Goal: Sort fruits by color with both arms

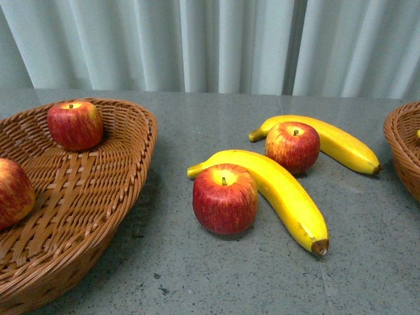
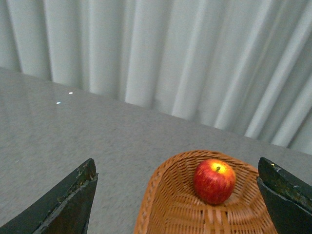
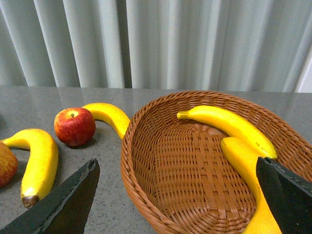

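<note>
Grey table (image 1: 197, 282): lower frame of front view.
Left basket (image 1: 125, 177), left edge: upper-left apple (image 1: 75, 125) and edge-cut apple (image 1: 13, 191) inside.
Right basket (image 1: 401, 141), right edge: two bananas inside, long banana (image 3: 229, 122) and short banana (image 3: 239, 156).
Centre: near banana (image 1: 282, 190) curving round near apple (image 1: 224, 200). Far banana (image 1: 341, 144) behind far apple (image 1: 293, 146).
Left gripper (image 2: 176, 168): spread wide, empty.
Right gripper (image 3: 176, 165): spread wide, empty.

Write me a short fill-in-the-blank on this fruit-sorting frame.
The left basket holds two ___.
The right basket holds only ___.
Loose fruits on the table number ___.
The left gripper and right gripper are both ___.
Missing: apples, bananas, four, open.
</note>
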You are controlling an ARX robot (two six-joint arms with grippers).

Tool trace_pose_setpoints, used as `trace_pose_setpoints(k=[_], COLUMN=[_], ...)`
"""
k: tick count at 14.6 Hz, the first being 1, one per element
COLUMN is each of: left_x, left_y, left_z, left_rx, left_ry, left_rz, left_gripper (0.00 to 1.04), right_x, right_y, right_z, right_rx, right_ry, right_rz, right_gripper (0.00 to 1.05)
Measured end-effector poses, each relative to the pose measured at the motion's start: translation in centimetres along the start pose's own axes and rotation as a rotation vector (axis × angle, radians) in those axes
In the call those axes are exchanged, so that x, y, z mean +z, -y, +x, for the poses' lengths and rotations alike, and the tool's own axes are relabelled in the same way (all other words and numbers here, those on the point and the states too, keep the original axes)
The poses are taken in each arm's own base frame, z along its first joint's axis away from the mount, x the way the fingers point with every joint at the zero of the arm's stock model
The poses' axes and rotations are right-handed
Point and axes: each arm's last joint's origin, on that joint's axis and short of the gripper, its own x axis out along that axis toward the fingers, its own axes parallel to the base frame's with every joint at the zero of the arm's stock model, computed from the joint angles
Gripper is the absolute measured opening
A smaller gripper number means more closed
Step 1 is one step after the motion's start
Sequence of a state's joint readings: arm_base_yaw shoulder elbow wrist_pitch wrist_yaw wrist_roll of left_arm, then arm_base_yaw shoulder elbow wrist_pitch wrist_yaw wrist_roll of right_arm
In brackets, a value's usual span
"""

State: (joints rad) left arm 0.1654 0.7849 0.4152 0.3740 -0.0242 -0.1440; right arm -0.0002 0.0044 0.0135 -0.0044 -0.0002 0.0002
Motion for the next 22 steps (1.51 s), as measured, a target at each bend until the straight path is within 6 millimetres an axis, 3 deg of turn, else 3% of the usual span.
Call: trace_pose_setpoints(k=[1, 2, 3, 5, 9, 13, 18, 20, 22], left_x=[0.6, 0.1, -0.3, -2.1, -5.0, -7.5, -9.9, -12.4, -13.0], left_y=[1.1, 4.8, 9.2, 13.0, 17.6, 20.2, 21.3, 21.5, 21.5], left_z=[2.4, 6.2, 8.4, 9.2, 9.5, 9.4, 9.2, 9.4, 9.6], left_rx=[-0.097, -0.335, -0.541, -0.707, -0.930, -1.037, -1.108, -1.071, -1.076], left_ry=[-0.044, -0.202, -0.281, -0.362, -0.448, -0.508, -0.555, -0.593, -0.601], left_rz=[0.033, 0.123, 0.222, 0.322, 0.418, 0.533, 0.627, 0.743, 0.740], left_gripper=[0.98, 0.98, 0.98, 0.98, 0.98, 0.98, 0.98, 0.98, 0.98], right_x=[0.0, 0.0, 0.0, 0.0, 0.0, 0.0, 0.0, 0.0, 0.0], right_y=[0.0, 0.0, 0.0, 0.0, 0.0, 0.0, 0.0, 0.0, 0.0], right_z=[0.0, 0.0, 0.0, 0.0, 0.0, 0.0, 0.0, 0.0, 0.0], right_rx=[0.000, 0.000, 0.000, 0.000, 0.000, 0.000, 0.000, 0.000, 0.000], right_ry=[0.000, 0.000, 0.000, 0.000, 0.000, 0.000, 0.000, 0.000, 0.000], right_rz=[0.000, 0.000, 0.000, 0.000, 0.000, 0.000, 0.000, 0.000, 0.000], right_gripper=[0.98, 0.98, 0.98, 0.98, 0.98, 0.98, 0.98, 0.98, 0.98])
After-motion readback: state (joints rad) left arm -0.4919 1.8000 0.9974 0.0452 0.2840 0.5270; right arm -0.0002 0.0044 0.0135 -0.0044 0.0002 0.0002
